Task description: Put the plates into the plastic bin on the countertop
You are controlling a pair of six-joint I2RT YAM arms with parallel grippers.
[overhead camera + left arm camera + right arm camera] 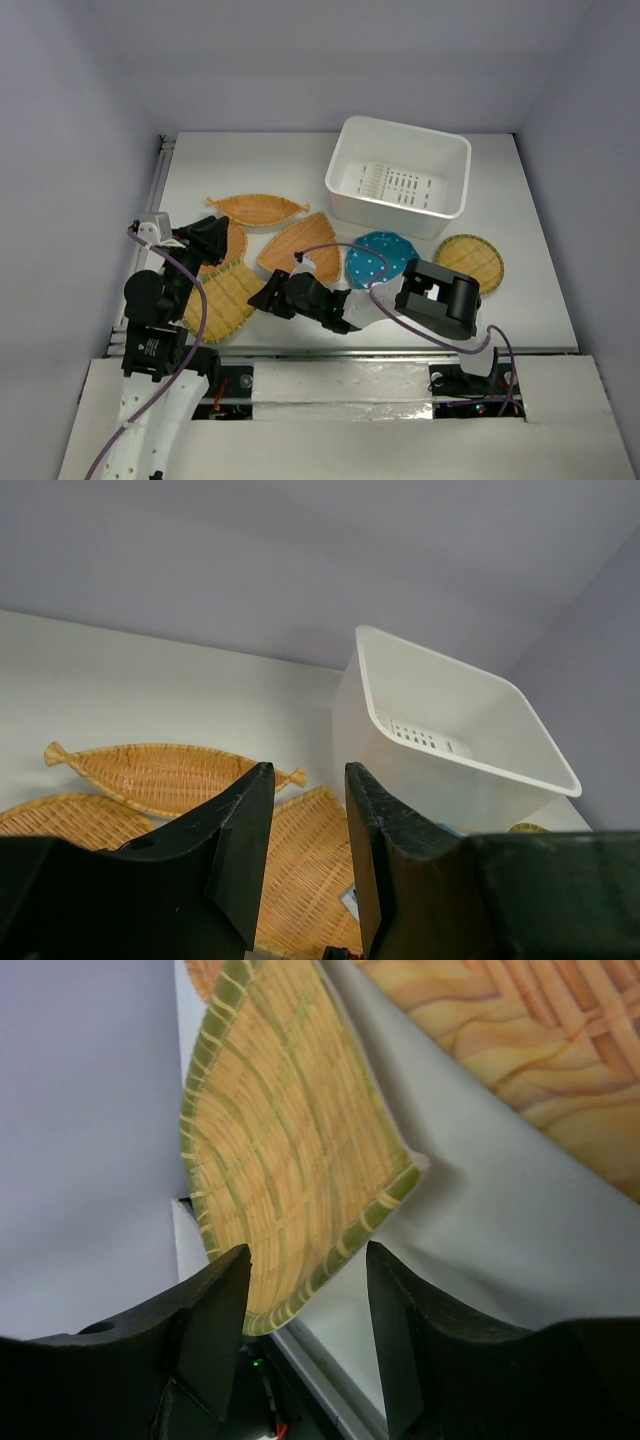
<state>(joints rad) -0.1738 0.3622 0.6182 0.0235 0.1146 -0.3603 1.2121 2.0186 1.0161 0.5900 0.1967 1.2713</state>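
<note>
The white plastic bin (400,178) stands empty at the back right of the countertop (540,300). In front of it lie a leaf-shaped wicker plate (255,208), a fan-shaped wicker plate (305,245), the teal dotted plate (380,258), a round wicker plate (470,262) and a green-rimmed wicker plate (225,298). My right gripper (265,297) is open, and the green-rimmed plate's (280,1130) edge lies between its fingertips (308,1255). My left gripper (213,236) is open and empty above the left plates. Its view shows the fan-shaped plate (305,870) below its jaws (306,772) and the bin (450,730) beyond.
A metal rail (160,200) runs along the left edge of the countertop, and another runs along the near edge. Grey walls close in the back and sides. A further orange wicker plate (234,240) lies partly under my left gripper.
</note>
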